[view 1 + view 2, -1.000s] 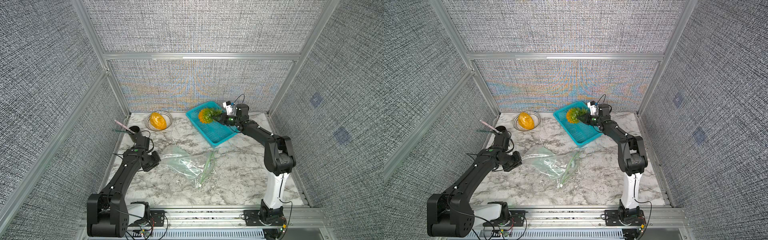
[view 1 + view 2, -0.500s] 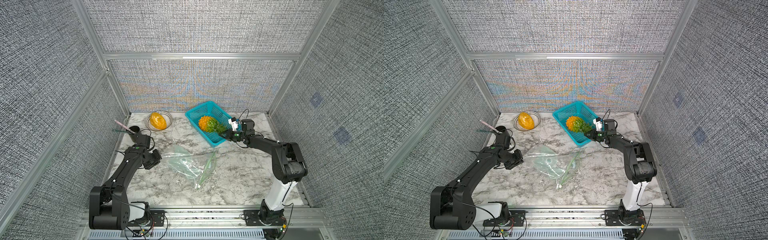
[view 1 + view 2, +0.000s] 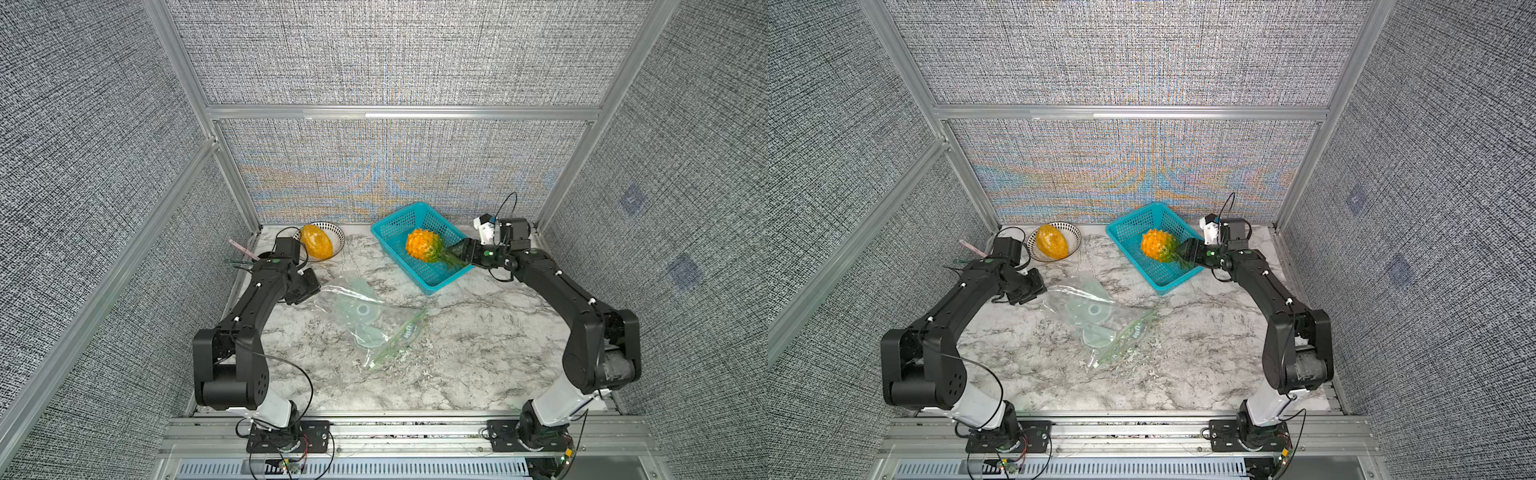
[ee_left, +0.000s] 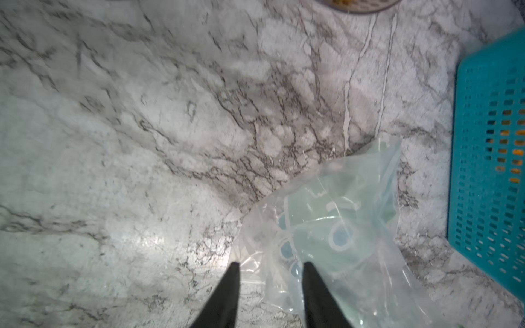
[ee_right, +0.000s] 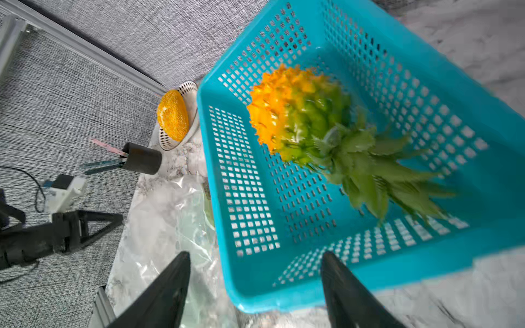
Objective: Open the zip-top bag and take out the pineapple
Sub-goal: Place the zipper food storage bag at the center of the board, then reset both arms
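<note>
Teal basket (image 3: 392, 226) w/ pineapple (image 3: 420, 245) (bag (image 3: 365, 311) flat nearby)

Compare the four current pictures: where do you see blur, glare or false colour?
Right wrist view: motion blur smears the pineapple and the blue basket. Left wrist view: soft throughout, with a bright glare patch on the marble table. Both top views: sharp, yet rainbow moiré bands ripple across the back wall.
</note>
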Robot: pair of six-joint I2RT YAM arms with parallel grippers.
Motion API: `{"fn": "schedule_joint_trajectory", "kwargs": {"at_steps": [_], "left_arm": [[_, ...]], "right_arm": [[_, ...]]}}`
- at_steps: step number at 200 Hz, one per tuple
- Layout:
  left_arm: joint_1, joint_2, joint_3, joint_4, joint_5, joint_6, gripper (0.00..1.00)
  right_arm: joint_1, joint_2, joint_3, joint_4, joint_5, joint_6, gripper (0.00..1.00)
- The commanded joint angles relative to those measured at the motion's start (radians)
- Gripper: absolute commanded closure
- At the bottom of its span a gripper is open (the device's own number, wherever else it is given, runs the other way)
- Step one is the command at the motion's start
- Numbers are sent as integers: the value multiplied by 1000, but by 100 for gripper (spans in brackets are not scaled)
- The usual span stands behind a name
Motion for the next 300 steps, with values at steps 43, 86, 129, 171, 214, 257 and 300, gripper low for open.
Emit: {"fn": "schedule_joint_trajectory", "kwargs": {"at_steps": [43, 86, 129, 171, 214, 257, 300], "left_arm": [[8, -55, 116, -91, -271, 101, 1], [9, -340, -173, 195, -348, 96, 1], [8, -445, -403, 392, -655, 11, 1], [8, -460, -714, 822, -608, 232, 1], [8, -477, -992, 1369, -450, 391, 0], [9, -287, -938, 1529, -197, 532, 0], [11, -124, -850, 1499, -186, 537, 0]], "right_arm": [[-142, -290, -209, -178, 200, -53, 2], [-214, -402, -462, 153, 359, -129, 2], [-239, -365, -775, 714, 526, -195, 2], [-252, -276, -999, 1163, 642, -229, 2], [-252, -245, -996, 1245, 633, -198, 3], [-271, -171, -978, 1316, 560, -159, 7], [-270, -197, -1024, 1375, 523, -178, 3]]}}
